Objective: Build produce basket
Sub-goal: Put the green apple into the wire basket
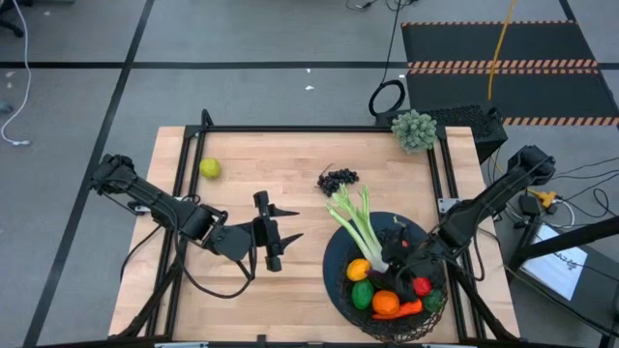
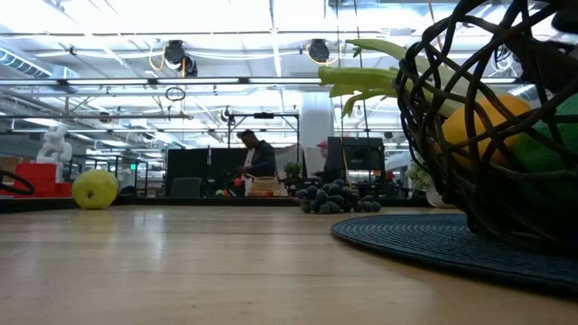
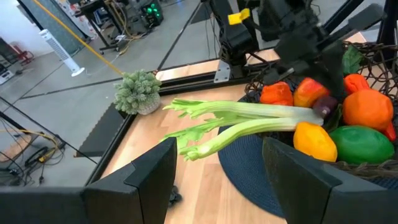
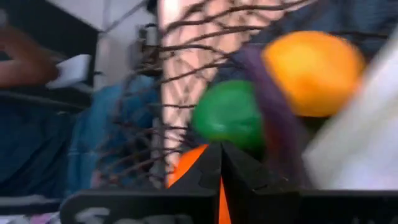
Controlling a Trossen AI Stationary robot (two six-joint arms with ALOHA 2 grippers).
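Observation:
The black wire basket [image 1: 344, 290] stands on a round dark mat near the table's near right. It holds a lemon [image 1: 359, 270], a lime [image 1: 363, 294], an orange [image 1: 385, 303], a carrot [image 1: 411, 309] and a purple eggplant [image 3: 324, 107]. The celery stalk [image 1: 356, 220] lies with its base in the basket, its leafy end sticking out over the rim. Dark grapes [image 1: 337, 180] and a yellow-green fruit [image 1: 210, 168] rest on the table. My right gripper [image 1: 411, 263] is shut, inside the basket among the produce. My left gripper [image 1: 282, 237] is open above the table's middle, pointing at the basket. My right gripper [image 4: 221, 149] has its shut fingers high in the basket, coming slanting from the table's right, with the lime [image 4: 230, 115] and eggplant [image 4: 273, 106] just beyond the tips. Whether the fingers touch any of the produce, I cannot tell.
A grey-green bumpy clump [image 1: 414, 129] stands at the far right corner of the table. A black frame rail [image 1: 319, 129] runs along the table's far edge. Bare wood lies between the left gripper and the yellow-green fruit. People show in the room beyond the table.

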